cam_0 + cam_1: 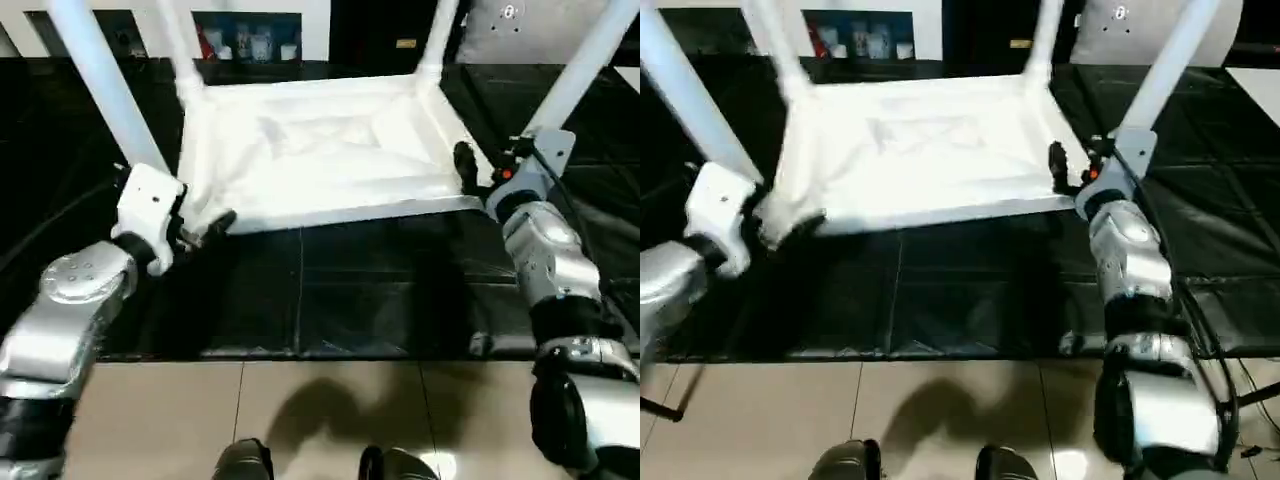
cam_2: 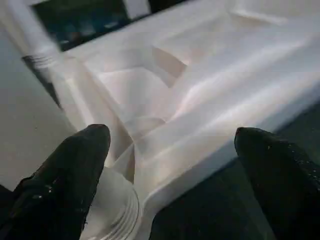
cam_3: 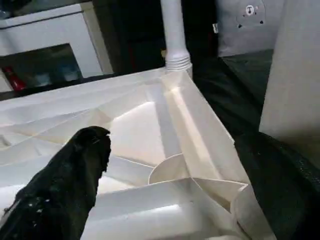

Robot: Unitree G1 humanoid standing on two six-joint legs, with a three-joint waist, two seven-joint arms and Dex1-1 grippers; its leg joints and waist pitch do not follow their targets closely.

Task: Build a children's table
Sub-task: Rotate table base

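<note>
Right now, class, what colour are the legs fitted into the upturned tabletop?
White, like the tabletop itself; a leg shows best in the left eye view.

The left hand point(image 2: 165, 175) hangs spread-fingered over the tabletop's point(image 2: 210, 95) ribbed corner socket point(image 2: 115, 210).

black work table point(image 1: 350, 300), upturned children's table point(image 1: 320, 150)

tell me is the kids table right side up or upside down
Upside down. The tabletop lies on the black-covered work table with its ribbed underside facing up, and the white legs rise from its corner sockets.
</note>
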